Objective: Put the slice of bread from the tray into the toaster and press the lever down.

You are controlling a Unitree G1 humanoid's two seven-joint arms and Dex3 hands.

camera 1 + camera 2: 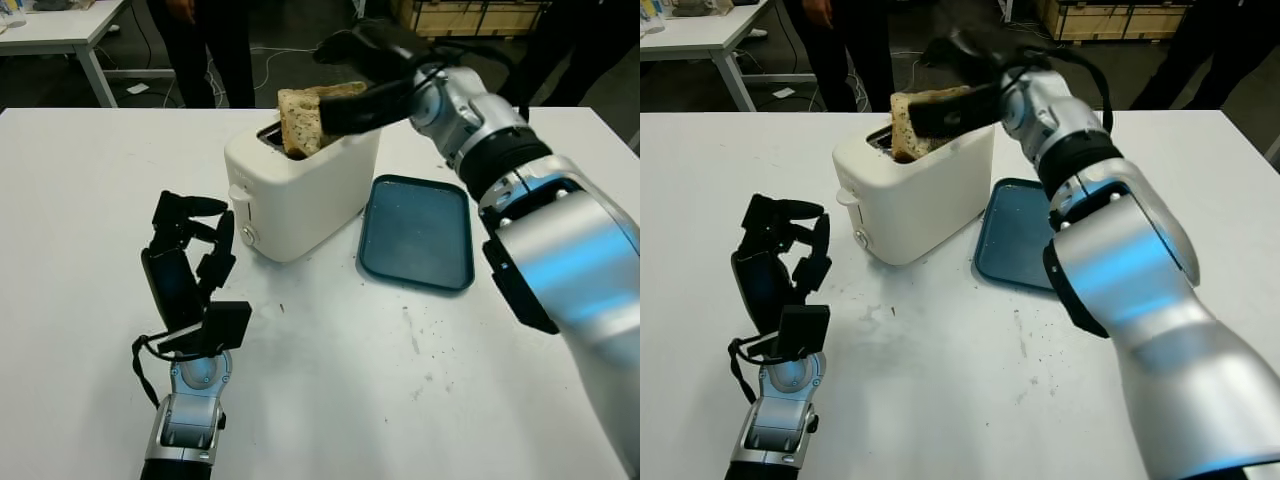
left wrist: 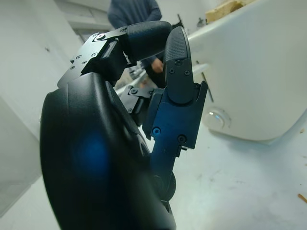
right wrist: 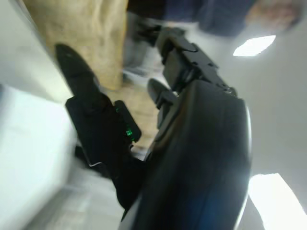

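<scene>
A white toaster stands mid-table, its lever up on the end facing my left hand. A seeded slice of bread leans in the slot, much of it sticking out above the top. My right hand reaches over the toaster from the right and is open by the slice, thumb along its near face; the right wrist view has the bread beside the fingers. The teal tray lies bare to the toaster's right. My left hand stands nearly closed left of the toaster, near the lever.
People stand behind the table's far edge. A second white table is at the far left. Crumbs dot the tabletop in front of the tray.
</scene>
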